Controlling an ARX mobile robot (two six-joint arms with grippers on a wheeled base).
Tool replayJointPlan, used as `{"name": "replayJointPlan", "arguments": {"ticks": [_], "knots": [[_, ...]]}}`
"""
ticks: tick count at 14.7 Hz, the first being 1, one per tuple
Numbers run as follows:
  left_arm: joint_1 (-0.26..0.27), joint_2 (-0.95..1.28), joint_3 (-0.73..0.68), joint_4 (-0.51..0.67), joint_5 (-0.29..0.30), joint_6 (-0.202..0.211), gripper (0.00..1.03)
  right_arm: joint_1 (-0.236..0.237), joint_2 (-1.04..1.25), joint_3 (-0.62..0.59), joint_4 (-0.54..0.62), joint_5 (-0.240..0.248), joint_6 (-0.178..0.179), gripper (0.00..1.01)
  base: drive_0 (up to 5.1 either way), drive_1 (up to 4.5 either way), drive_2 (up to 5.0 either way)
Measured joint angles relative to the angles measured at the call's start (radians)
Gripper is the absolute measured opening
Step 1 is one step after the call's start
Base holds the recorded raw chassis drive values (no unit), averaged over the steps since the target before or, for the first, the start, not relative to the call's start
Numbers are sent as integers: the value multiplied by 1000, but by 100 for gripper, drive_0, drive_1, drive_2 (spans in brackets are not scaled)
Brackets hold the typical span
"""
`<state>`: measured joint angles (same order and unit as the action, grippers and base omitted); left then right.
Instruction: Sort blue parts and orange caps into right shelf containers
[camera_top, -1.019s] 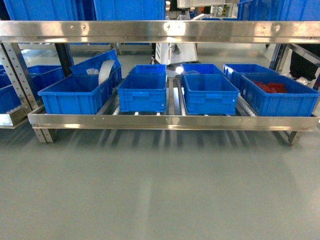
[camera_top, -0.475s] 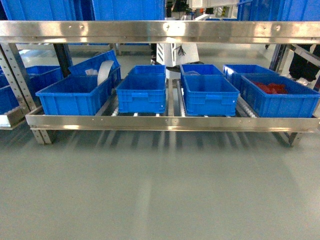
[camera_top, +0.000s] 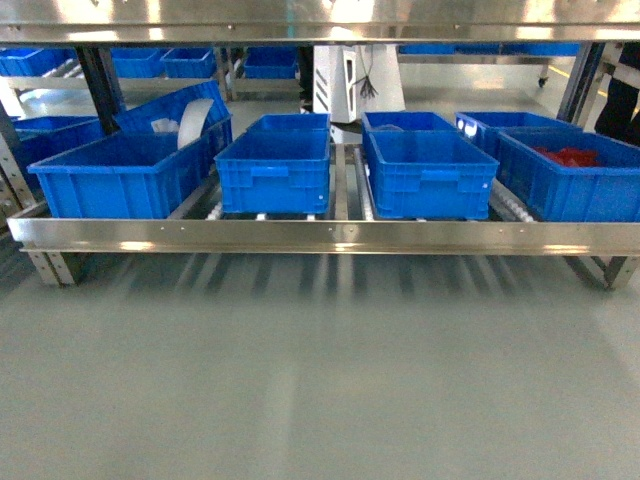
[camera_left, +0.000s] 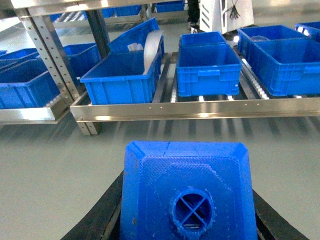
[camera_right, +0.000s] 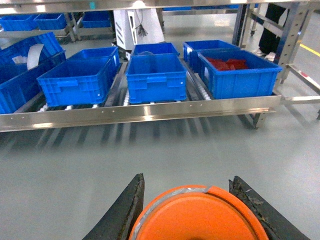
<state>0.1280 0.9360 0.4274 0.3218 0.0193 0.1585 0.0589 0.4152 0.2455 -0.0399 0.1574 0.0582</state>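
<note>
— Blue part: where, and facing how?
— My left gripper clamps it, holed face toward the camera.
— Orange cap?
— Right gripper pinches it, flat end camera-ward, axis toward the crates.

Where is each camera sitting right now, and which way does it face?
Head: on the robot, facing forward and slightly down at the low shelf rail and its blue crates; no arm or end effector shows.
Left wrist: on the left arm, facing the shelf over the left end effector, shut on a blue part.
Right wrist: on the right arm, facing the shelf over the right end effector, shut on an orange cap.
Shared: head and right wrist both show the crate of red items.
</note>
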Motion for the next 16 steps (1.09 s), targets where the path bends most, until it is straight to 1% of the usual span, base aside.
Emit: {"name": "replayJointPlan", "arguments": {"ticks": [16], "knots": [[0,0,-2,0,0,0,44,0,1,-3,-3,-1,-4,43,6,410,-397]]}}
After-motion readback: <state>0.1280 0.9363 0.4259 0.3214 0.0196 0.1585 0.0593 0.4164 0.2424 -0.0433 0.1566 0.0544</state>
